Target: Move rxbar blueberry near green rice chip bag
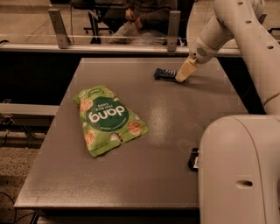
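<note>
**My jaws at the bar, far from the bag**

A grey table (131,183) fills the camera view. The bag (109,119), bright green with a dark green circle reading "dang" and pictures of round rice chips, lies flat on the table's left half. Its lettering is upside down from this side. I give every place from this bag.

The bar (165,74), slim and dark navy, lies flat on the table beyond the bag and to its right, well apart from it, near the table's far edge. Its long side runs left to right.

My jaws are farther right of the bag again, just past the bar. Their tan tip slants down and left and touches the bar's right end. They are partly open and closing; whether they are pinching the bar, I cannot tell. My white arm (232,26) slopes up from them to the top right corner.

My rounded white body (240,170) stands right of the bag and nearer the camera, covering the table's near right corner. A small black wrapper (193,159) lies just beside it, partly hidden behind it, well right of the bag.

Beyond the bag, past the table's far edge, a person (146,13) sits behind a low clear barrier with two metal posts.
</note>
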Controlling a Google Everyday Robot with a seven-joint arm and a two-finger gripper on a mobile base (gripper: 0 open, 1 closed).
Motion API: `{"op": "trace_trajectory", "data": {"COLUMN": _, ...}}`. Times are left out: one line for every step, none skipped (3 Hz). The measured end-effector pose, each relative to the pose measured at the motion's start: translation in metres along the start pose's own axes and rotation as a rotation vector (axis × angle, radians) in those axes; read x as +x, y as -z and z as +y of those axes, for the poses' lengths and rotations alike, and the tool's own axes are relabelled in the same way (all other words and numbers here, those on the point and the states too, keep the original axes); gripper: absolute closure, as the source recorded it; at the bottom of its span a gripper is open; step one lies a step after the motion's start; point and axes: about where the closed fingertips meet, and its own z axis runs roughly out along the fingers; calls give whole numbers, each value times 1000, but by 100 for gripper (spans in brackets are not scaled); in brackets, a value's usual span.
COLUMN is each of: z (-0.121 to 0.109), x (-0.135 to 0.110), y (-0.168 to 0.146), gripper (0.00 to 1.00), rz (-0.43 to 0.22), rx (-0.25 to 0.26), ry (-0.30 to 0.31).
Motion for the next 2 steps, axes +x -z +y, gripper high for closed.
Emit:
{"op": "trace_trajectory", "data": {"z": 12, "x": -6, "y": 9, "gripper": 100, "rz": -23, "rx": -13, "ry": 20}}
{"op": "trace_trajectory", "data": {"z": 37, "x": -16, "y": 19, "gripper": 100, "rz": -65, "rx": -45, "ry": 47}}
